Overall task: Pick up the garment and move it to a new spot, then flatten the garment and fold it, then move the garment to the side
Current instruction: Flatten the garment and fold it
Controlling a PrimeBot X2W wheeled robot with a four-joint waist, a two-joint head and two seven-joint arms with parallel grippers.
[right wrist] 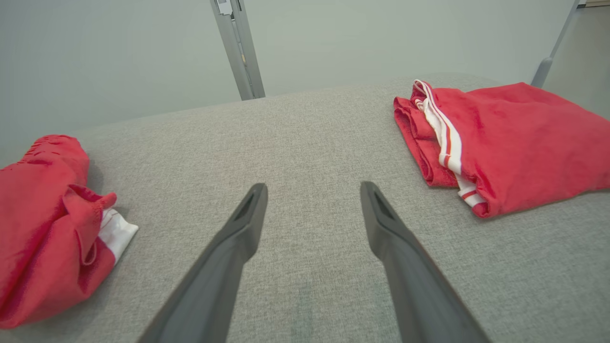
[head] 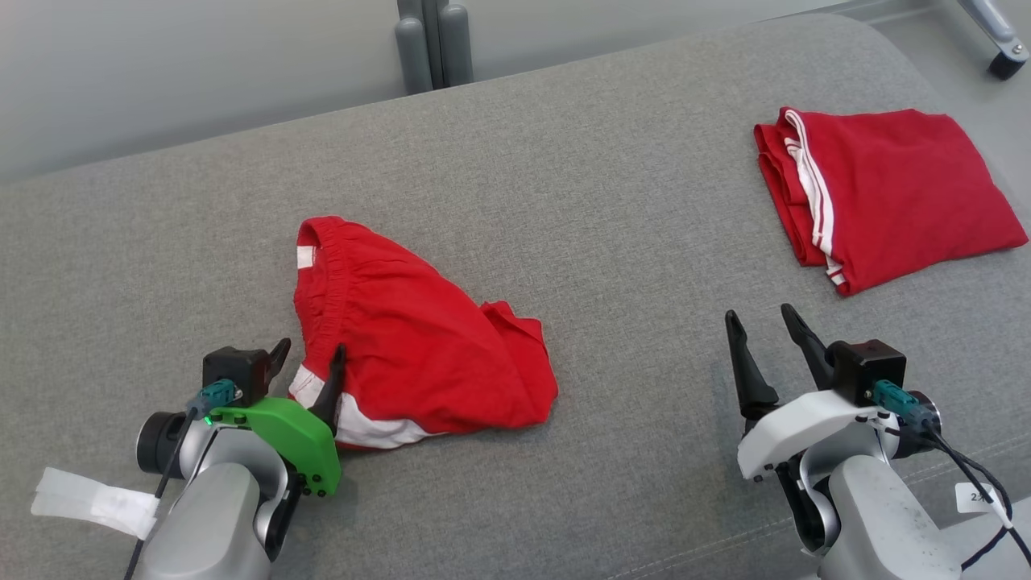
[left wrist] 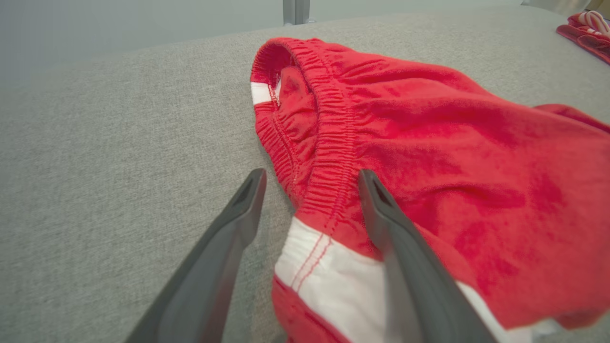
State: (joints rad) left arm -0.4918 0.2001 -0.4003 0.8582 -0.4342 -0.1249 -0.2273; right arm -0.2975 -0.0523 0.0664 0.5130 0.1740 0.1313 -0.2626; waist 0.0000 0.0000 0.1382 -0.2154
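Note:
The garment (head: pixel 411 346) is a pair of red shorts with white side stripes, lying crumpled on the grey cushion left of centre. My left gripper (head: pixel 311 348) is open at its near-left edge. In the left wrist view the gripper (left wrist: pixel 312 174) straddles the elastic waistband of the garment (left wrist: pixel 429 143): one finger lies over the red cloth, the other over bare cushion. My right gripper (head: pixel 759 314) is open over bare cushion to the right, holding nothing. From the right wrist its gripper (right wrist: pixel 313 186) points between the crumpled garment (right wrist: pixel 43 228) and a folded one.
A second red garment (head: pixel 886 193), folded flat with white stripes, lies at the far right of the cushion (head: pixel 564 161); the right wrist view also shows this folded garment (right wrist: pixel 514 138). A grey post (head: pixel 435 40) stands behind the cushion's far edge. A caster wheel (head: pixel 1007 60) is at the top right.

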